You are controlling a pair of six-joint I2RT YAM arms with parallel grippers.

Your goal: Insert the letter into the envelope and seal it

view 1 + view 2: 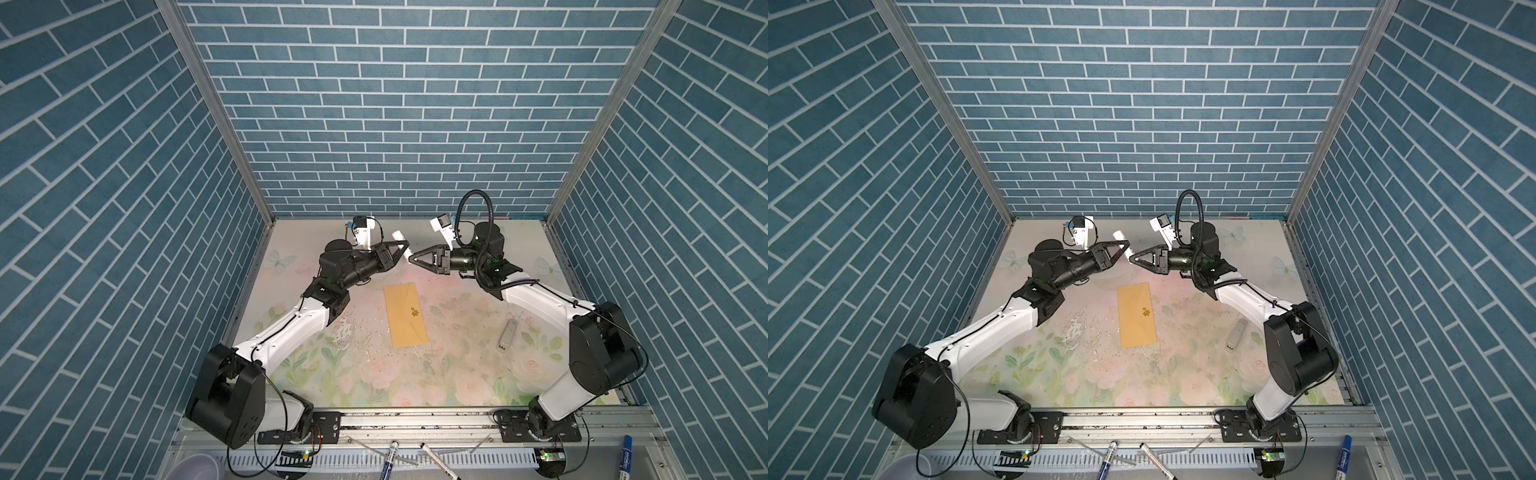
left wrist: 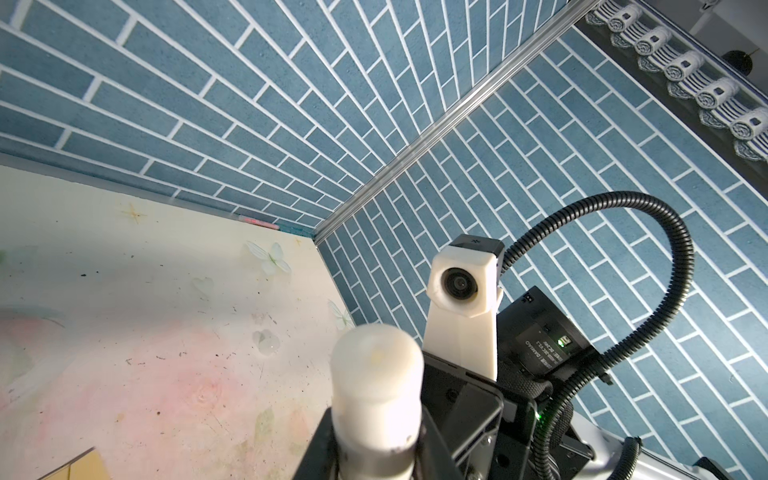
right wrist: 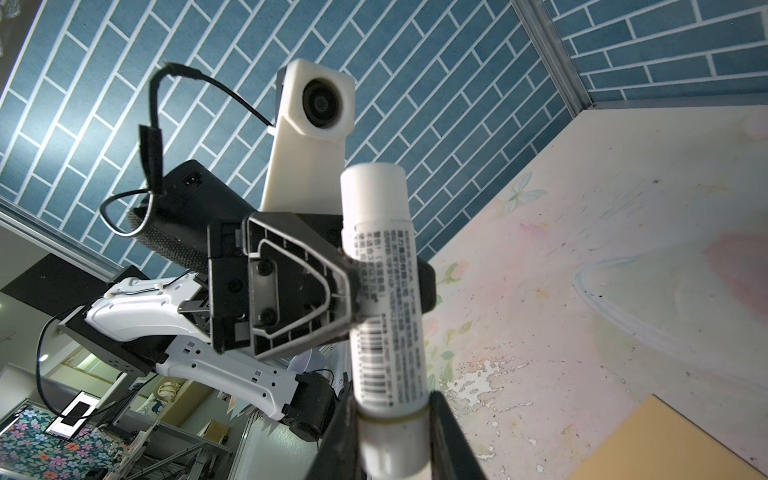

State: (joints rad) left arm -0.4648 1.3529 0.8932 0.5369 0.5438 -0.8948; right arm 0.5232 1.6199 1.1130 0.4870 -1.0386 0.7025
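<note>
Envelope (image 1: 406, 314): one, golden-tan, flat on the middle of the table (image 1: 457, 374), long side running from far to near, a little askew; flap folded down, small gold emblem (image 1: 414, 311) near the right edge.
Corner views: one tan corner in each wrist view, (image 2: 89, 467) and (image 3: 673, 440).
Glue stick (image 3: 376, 232): one, white, with printed label and barcode, held in the air past the envelope's far end, apart from it.
Left gripper (image 1: 401, 248): clamped across the stick's middle, one finger on each side.
Right gripper (image 1: 412, 259): facing the left one tip to tip, fingers (image 3: 446, 432) pressed against both sides of the stick's capped end.
Arms: two, meeting above the far half of the table, both lifted off the envelope.
Grey stick-shaped thing (image 1: 508, 335): one, lying to the right of the envelope, well apart, near the right arm's elbow; kind not clear.
Markers: three on the front ledge, off the table, (image 1: 388, 459), (image 1: 436, 457), (image 1: 626, 457).
Clear cup (image 1: 195, 469): one, at the front left corner, partly cut off.
</note>
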